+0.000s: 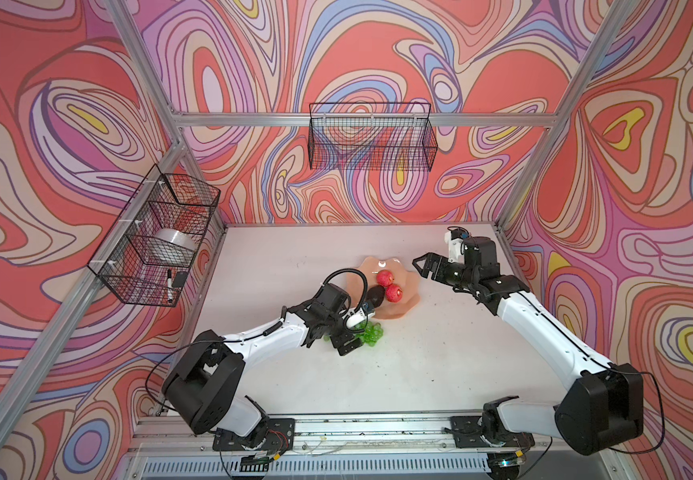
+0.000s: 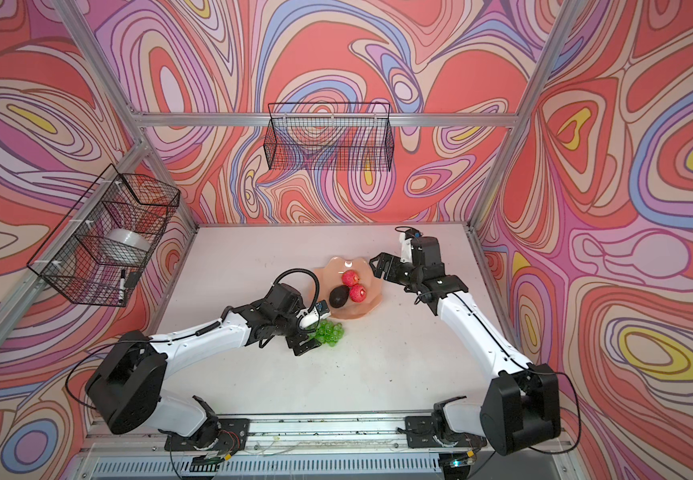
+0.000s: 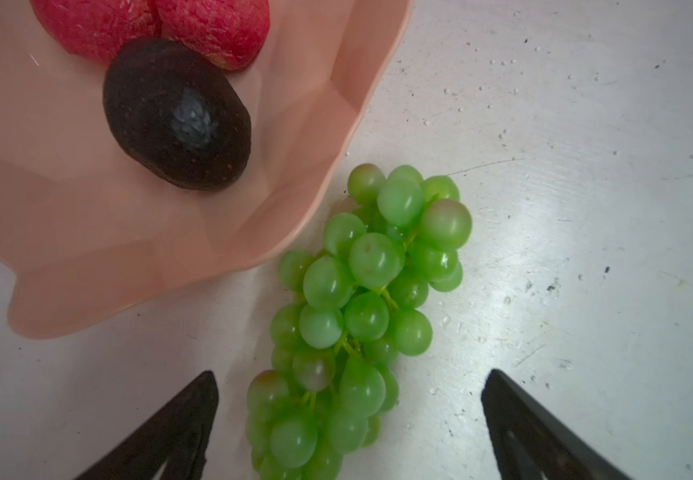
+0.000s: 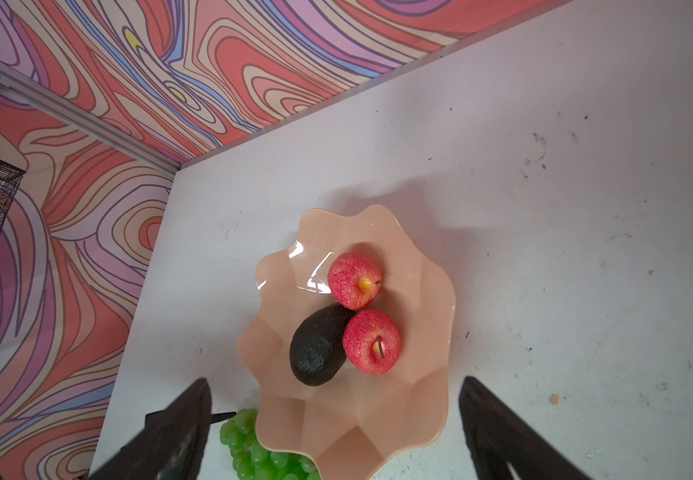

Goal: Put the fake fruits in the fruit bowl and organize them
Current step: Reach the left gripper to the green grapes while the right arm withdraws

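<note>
The fruit bowl (image 1: 409, 293) is sitting mid-frame in both top views. I'm holding my right gripper (image 1: 418, 269) wide and empty at its upper right, and my left gripper (image 3: 349, 376) wide astride the grapes (image 1: 371, 334), which are lying on the table (image 1: 419, 365) just below the bowl. The avocado (image 4: 317, 347) and two apples (image 4: 355, 280) are resting inside.

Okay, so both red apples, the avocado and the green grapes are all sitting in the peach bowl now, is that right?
Not quite: the grapes lie on the table beside the bowl, as the left wrist view shows. Both apples and the avocado do sit in it.
</note>
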